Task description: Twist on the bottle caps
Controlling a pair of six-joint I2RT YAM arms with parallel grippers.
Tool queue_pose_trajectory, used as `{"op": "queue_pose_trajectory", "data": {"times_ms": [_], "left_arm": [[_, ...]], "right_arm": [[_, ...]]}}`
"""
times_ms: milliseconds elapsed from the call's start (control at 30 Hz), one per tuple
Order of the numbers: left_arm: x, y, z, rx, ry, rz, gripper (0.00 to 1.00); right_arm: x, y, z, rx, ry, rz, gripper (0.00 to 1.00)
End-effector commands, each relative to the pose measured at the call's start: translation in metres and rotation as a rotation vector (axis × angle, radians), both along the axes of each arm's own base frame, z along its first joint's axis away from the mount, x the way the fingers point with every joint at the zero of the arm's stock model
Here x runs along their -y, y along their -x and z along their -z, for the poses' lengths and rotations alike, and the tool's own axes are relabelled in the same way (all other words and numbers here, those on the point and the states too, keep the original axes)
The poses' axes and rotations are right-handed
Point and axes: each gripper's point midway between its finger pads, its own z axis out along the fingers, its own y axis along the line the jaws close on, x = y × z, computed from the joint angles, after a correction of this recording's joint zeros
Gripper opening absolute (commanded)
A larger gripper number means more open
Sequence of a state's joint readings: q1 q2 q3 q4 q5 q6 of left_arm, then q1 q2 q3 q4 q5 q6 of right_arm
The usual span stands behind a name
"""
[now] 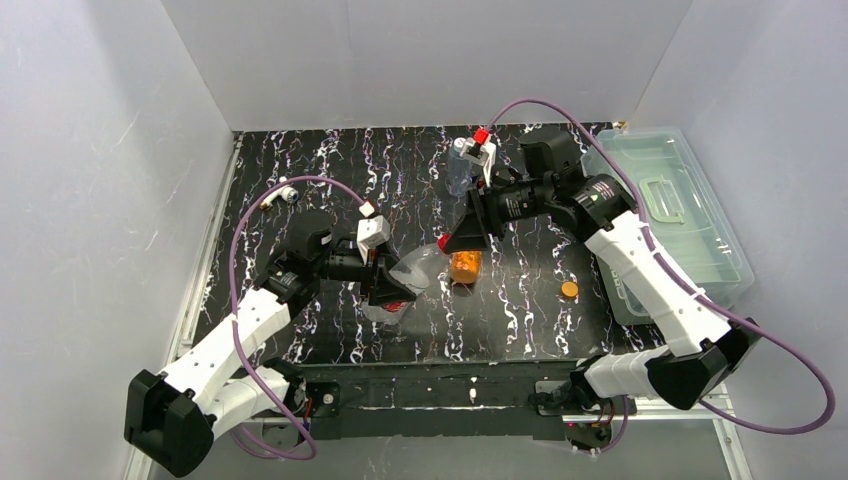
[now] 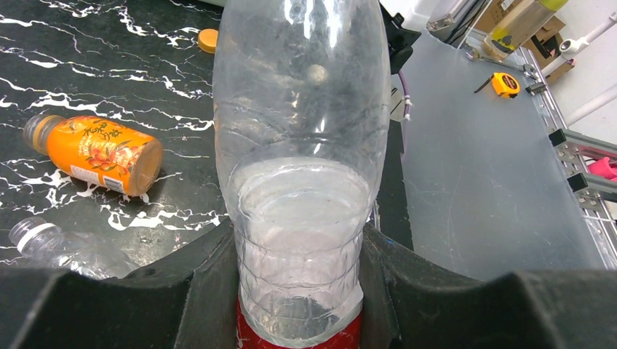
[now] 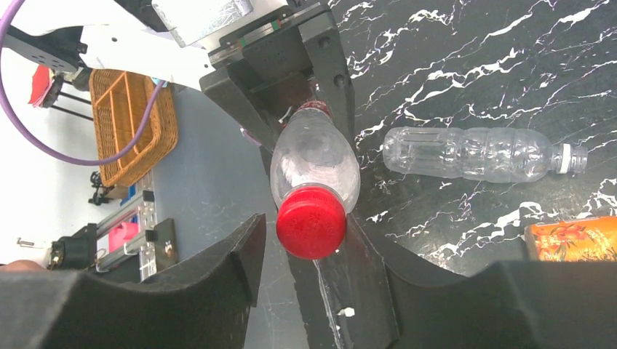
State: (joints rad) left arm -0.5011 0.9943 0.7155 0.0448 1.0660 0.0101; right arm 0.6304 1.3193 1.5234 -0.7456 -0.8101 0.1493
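My left gripper [image 1: 390, 288] [image 2: 298, 254] is shut on a clear bottle [image 1: 416, 268] [image 2: 298, 131] with a red label, gripping its lower body. In the right wrist view a red cap [image 3: 311, 222] sits on that bottle's neck. My right gripper [image 1: 465, 238] [image 3: 309, 243] is open around the cap, its right finger close against the cap and a gap on the left. An orange juice bottle [image 1: 465, 266] [image 2: 94, 153] lies capless on the mat. A loose orange cap [image 1: 569, 289] [image 2: 208, 40] lies to the right. A second clear capless bottle [image 3: 480, 154] [image 2: 51, 247] lies nearby.
A clear plastic bin [image 1: 690, 230] stands at the right edge of the black marbled mat [image 1: 330, 170]. A white-and-brass fitting [image 1: 285, 193] lies at the far left. White walls close in the back and sides.
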Motion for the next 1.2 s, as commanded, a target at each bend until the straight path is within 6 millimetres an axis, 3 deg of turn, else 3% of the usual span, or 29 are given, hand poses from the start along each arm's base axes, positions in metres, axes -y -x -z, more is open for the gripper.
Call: {"op": "queue_pose_trajectory", "data": {"times_ms": [0, 267, 433, 900, 1167], "left_arm": [[0.0, 0.002, -0.002, -0.002, 0.012, 0.022, 0.0], [0.001, -0.003, 0.0, -0.003, 0.0, -0.001, 0.0], [-0.002, -0.024, 0.002, 0.07, -0.037, -0.106, 0.0], [-0.028, -0.088, -0.014, 0.368, -0.146, -0.439, 0.0], [-0.036, -0.107, -0.022, 0.579, -0.242, -0.567, 0.0]], "right_arm": [[-0.001, 0.0, 0.001, 0.019, -0.003, -0.015, 0.5], [-0.005, -0.004, 0.005, -0.022, 0.027, 0.023, 0.23], [-0.007, -0.014, 0.01, -0.09, 0.064, 0.098, 0.01], [-0.021, -0.046, 0.033, -0.43, 0.154, 0.388, 0.01], [-0.044, -0.066, 0.048, -0.546, 0.138, 0.541, 0.01]]}}
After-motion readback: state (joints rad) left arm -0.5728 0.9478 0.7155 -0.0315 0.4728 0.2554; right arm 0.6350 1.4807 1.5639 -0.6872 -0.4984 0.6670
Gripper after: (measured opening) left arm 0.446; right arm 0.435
